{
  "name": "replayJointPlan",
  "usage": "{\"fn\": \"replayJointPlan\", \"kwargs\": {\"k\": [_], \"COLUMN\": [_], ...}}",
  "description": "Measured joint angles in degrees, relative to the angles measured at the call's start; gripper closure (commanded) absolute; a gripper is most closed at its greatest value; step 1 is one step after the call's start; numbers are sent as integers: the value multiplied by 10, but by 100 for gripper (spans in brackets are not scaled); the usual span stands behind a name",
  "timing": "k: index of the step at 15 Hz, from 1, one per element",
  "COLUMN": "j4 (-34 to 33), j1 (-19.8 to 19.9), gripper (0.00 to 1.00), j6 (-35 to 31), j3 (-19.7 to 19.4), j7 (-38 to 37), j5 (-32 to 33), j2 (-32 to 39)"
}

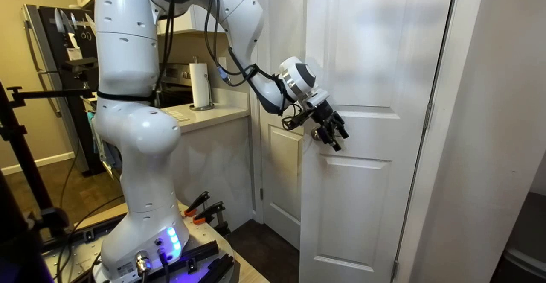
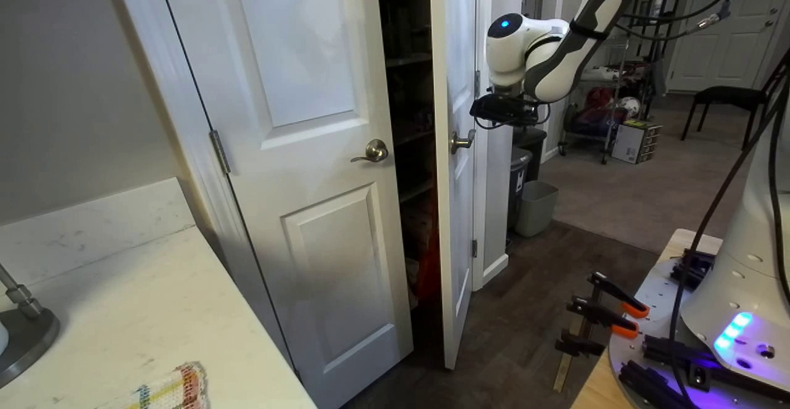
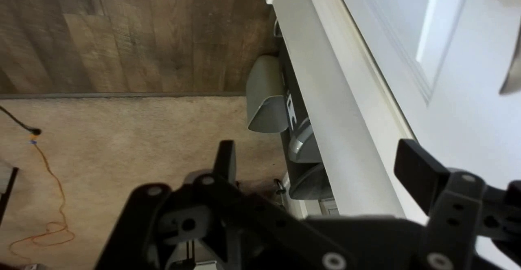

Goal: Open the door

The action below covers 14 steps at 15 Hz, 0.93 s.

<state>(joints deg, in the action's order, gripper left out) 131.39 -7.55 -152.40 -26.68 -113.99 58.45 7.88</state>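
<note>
Wrist view: white door (image 3: 460, 95) close beside the tool (image 3: 319, 158), jaws apart

A home kitchen: left of the jaws in an exterior view are a fridge (image 1: 79, 121), a stove (image 1: 175, 74) and a paper towel roll (image 1: 199, 84) on a counter (image 1: 224, 112). Right of the jaws in an exterior view, a chair (image 2: 728, 96) stands on carpet (image 2: 639, 199).

On the counter (image 1: 226, 111), 1 paper towel roll (image 1: 199, 84) is held upright. Knives (image 1: 59, 21) are hung on the fridge (image 1: 76, 116). 1 grey bin (image 2: 537, 208) is placed just beside 1 dark trash can (image 2: 515, 188). 1 orange cord (image 3: 62, 192) is looped on the carpet (image 3: 142, 139).
</note>
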Motion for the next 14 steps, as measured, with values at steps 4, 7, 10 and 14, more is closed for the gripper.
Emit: {"fn": "replayJointPlan", "kwargs": {"k": [4,7,10,14], "j4": [51,85,99,89], "j1": [44,54,51,38], "gripper": [0,0,0,0], "j6": [57,63,61,60], "j3": [99,151,202,255], "j7": [51,128,220,305], "j5": [-55,-133,-230,-320], "j2": [-27,-38,-38,-38]}}
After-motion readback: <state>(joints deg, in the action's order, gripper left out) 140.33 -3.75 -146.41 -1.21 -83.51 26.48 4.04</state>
